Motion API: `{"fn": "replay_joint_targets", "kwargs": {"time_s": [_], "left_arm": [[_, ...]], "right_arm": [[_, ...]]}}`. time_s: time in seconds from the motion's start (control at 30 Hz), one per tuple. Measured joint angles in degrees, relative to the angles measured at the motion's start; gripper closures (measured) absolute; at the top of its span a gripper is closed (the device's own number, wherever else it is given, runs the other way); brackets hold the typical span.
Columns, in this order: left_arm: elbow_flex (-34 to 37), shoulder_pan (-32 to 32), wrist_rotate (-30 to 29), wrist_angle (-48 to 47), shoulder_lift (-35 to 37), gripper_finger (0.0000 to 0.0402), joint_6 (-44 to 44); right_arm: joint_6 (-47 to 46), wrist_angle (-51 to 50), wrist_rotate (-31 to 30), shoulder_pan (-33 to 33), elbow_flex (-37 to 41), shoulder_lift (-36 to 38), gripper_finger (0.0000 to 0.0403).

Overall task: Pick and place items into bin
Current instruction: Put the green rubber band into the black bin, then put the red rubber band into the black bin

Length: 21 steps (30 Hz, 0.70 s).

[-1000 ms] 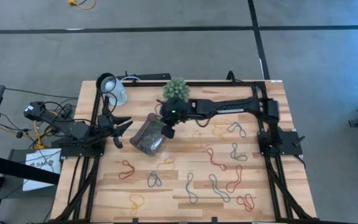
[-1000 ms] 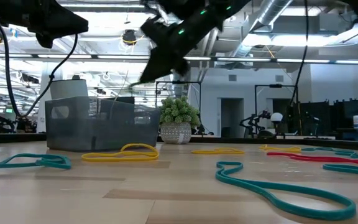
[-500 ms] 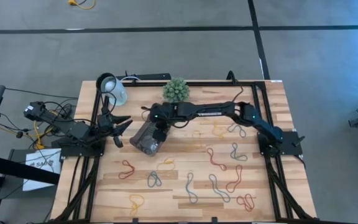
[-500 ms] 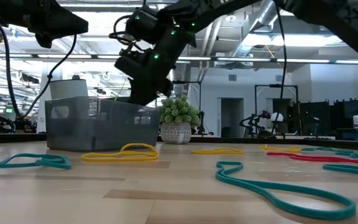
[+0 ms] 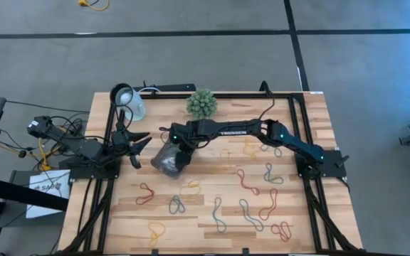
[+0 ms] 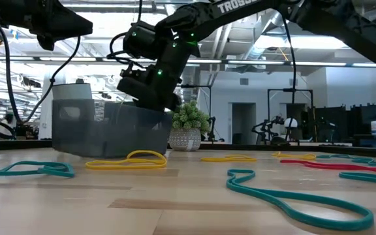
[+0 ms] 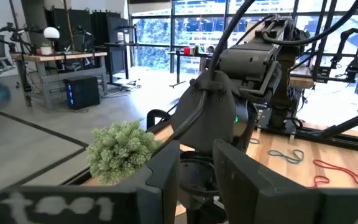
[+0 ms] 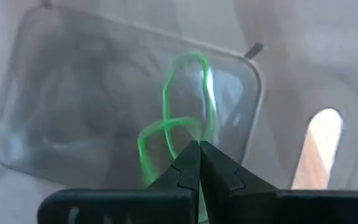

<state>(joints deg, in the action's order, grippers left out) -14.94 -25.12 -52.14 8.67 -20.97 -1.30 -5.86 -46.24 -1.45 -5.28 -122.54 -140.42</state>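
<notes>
A pale wooden plank table (image 5: 212, 227) stands on a grey concrete floor (image 5: 191, 57) crossed by dark lines. At the table's twelve o'clock edge sits a spiky green ball plant (image 5: 201, 102) in a small white patterned pot (image 6: 185, 139). Toward eleven o'clock is a white round lamp head (image 5: 128, 99), and just beside it at the same edge lies a long black power strip (image 5: 171, 87). A black metal frame (image 5: 312, 206) runs along the three and nine o'clock sides. Off the table, at nine o'clock, a tangle of yellow and black cables (image 5: 45, 142) lies above a white paper sheet (image 5: 45, 188). Beyond the table the room holds desks, windows and ceiling ducts.
</notes>
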Motion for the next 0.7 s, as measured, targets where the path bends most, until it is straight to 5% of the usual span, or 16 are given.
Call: {"fn": "replay_joint_targets", "kwargs": {"time_s": [0.7], "left_arm": [[0.0, 0.0, 0.0, -0.2, 0.0, 0.0315, -0.1]], "right_arm": [[1.8, -2.0, 0.0, 0.0, -2.6, 0.0, 0.0300]]}}
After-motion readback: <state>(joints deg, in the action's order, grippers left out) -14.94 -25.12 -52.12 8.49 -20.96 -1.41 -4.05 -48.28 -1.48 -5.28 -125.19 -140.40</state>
